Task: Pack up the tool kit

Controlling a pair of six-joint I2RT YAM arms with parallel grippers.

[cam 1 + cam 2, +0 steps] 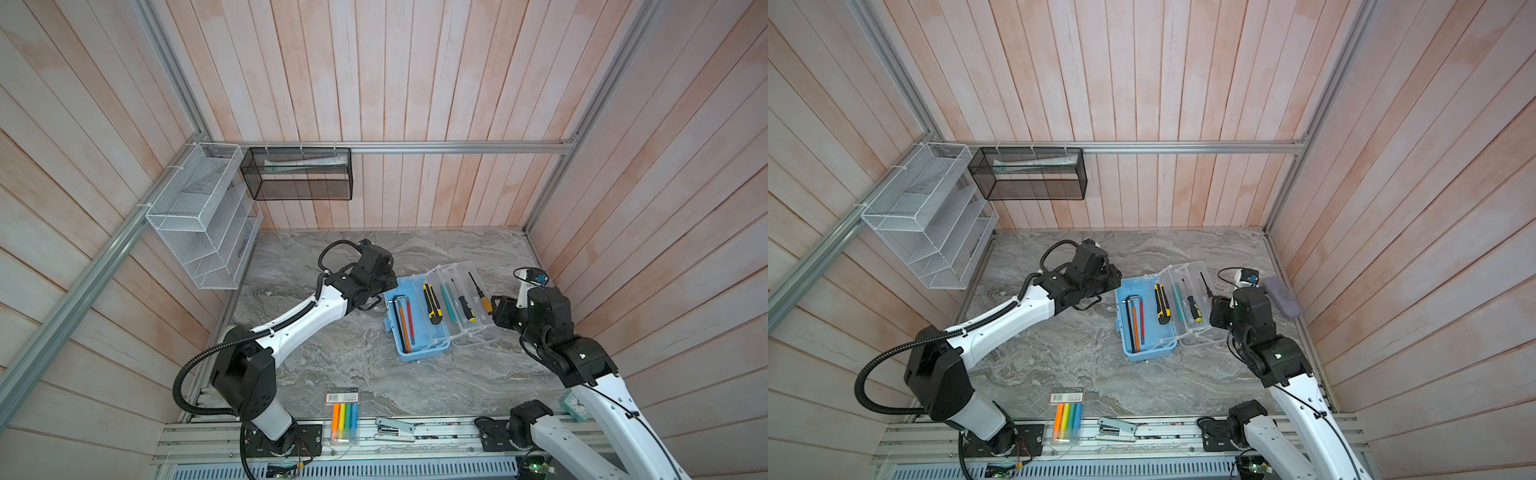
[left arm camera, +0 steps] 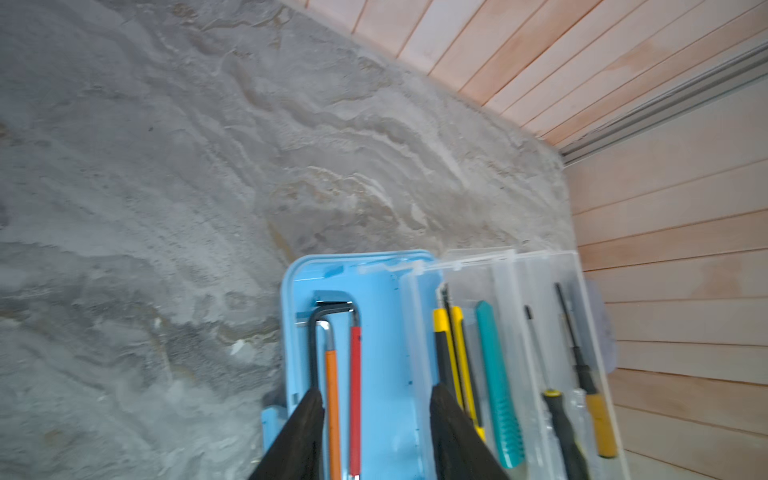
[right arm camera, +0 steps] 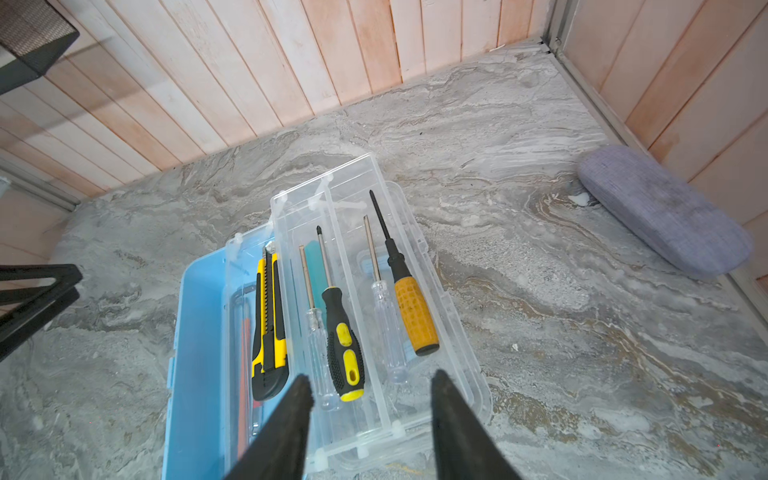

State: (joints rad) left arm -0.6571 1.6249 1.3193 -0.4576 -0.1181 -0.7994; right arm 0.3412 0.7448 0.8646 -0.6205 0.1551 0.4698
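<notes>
The tool kit [image 1: 419, 328] [image 1: 1150, 328] is a light blue box lying open right of the table's middle. Black, orange and red hex keys [image 2: 332, 374] lie on its blue floor [image 2: 386, 353]. A clear tray [image 3: 374, 415] rests across the box's right side over the open clear lid. It holds a yellow utility knife [image 3: 270, 316], a teal tool and several screwdrivers [image 3: 415, 311]. My left gripper [image 2: 378, 388] [image 1: 384, 282] hangs open above the box's far-left end, its fingers either side of the hex keys. My right gripper [image 3: 372, 374] [image 1: 496, 311] stands open over the tray's right end, holding nothing.
A grey-lilac oblong case [image 1: 1283, 297] [image 3: 665, 212] lies by the right wall. A clear pack of coloured markers [image 1: 344, 415], a stapler [image 1: 395, 428] and a small clock [image 1: 573, 405] sit at the front edge. A white wire rack [image 1: 199, 216] and black mesh basket [image 1: 299, 174] hang on the walls.
</notes>
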